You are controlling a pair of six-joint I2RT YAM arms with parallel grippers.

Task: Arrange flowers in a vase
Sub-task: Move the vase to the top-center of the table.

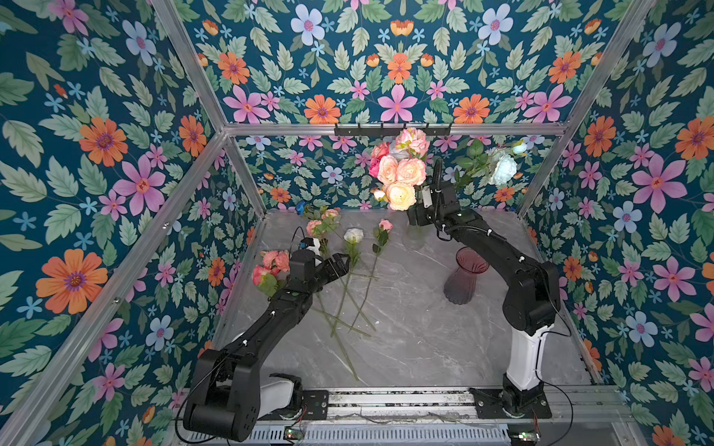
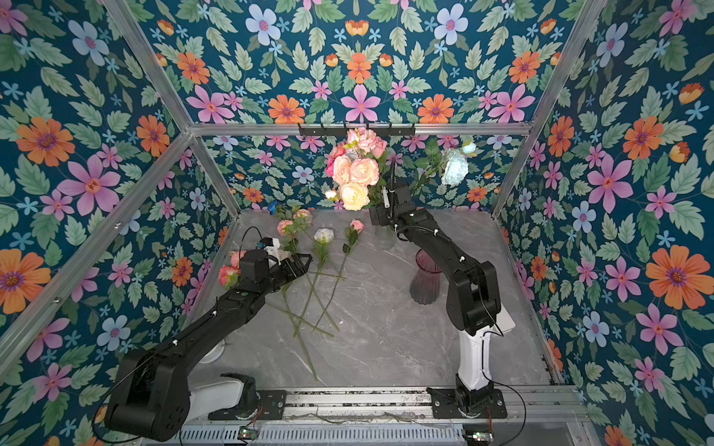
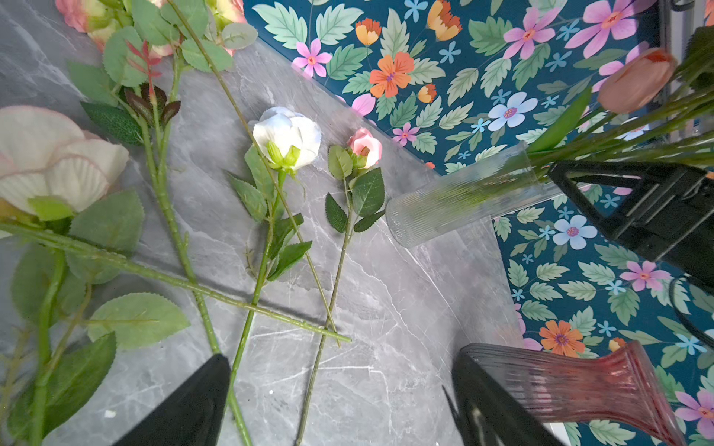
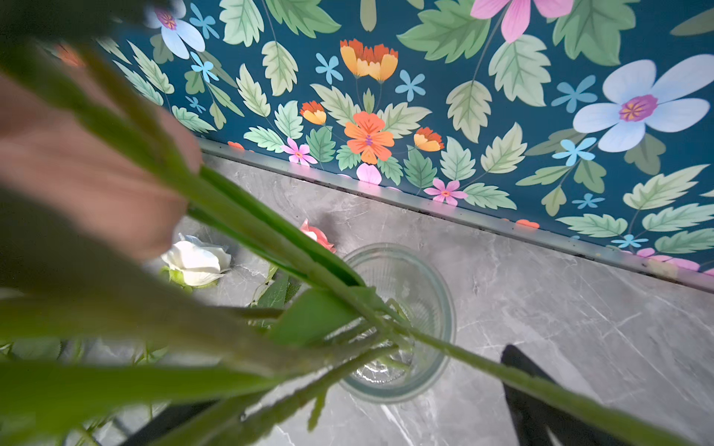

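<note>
1. loose flowers (image 1: 344, 309), left side of the counter (image 1: 425, 347): stems lie crossed over one another. Risk: lifting one probably drags its neighbours.
2. left fingers (image 1: 340, 265): spread wide, empty, above the stems of the white rose (image 3: 288, 139) and the small pink rose (image 3: 365, 144). Risk: closing here may catch both stems, or neither.
3. pink vase (image 1: 465, 278): mid-right, upright, empty, just beside the right arm (image 1: 502, 255). Risk: a low sweep of that arm could topple it.
4. clear vase (image 3: 456, 204): near the far edge of the counter, upright, holding the bouquet (image 1: 400, 170). A pale blue bloom (image 1: 502, 170) leans far out. Risk: top-heavy, so a sideways tug may tip it.
5. right fingers (image 4: 533, 397): spread, astride the stems above the vase mouth, clamping none. Risk: pulling away could hook a stem and drag it out.
</note>
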